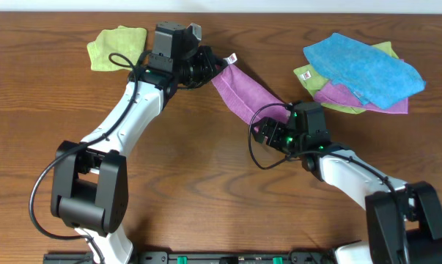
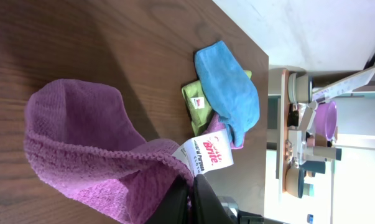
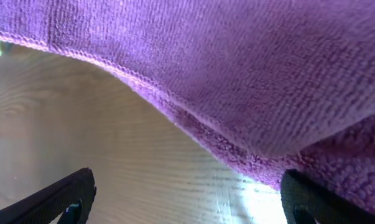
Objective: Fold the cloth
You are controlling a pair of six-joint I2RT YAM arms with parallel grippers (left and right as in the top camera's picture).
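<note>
The cloth is a magenta strip that runs slantwise from the upper middle of the table down to the right. My left gripper is shut on its upper corner, right beside the white tag. In the left wrist view the cloth hangs bunched from the closed gripper, with the tag just above it. My right gripper is open at the cloth's lower end. In the right wrist view the cloth's hem lies ahead of the wide-spread fingers, touching the right one.
A heap of cloths lies at the back right: a blue one on top, with a light green one and another purple one under it. A further light green cloth lies at the back left, behind my left arm.
</note>
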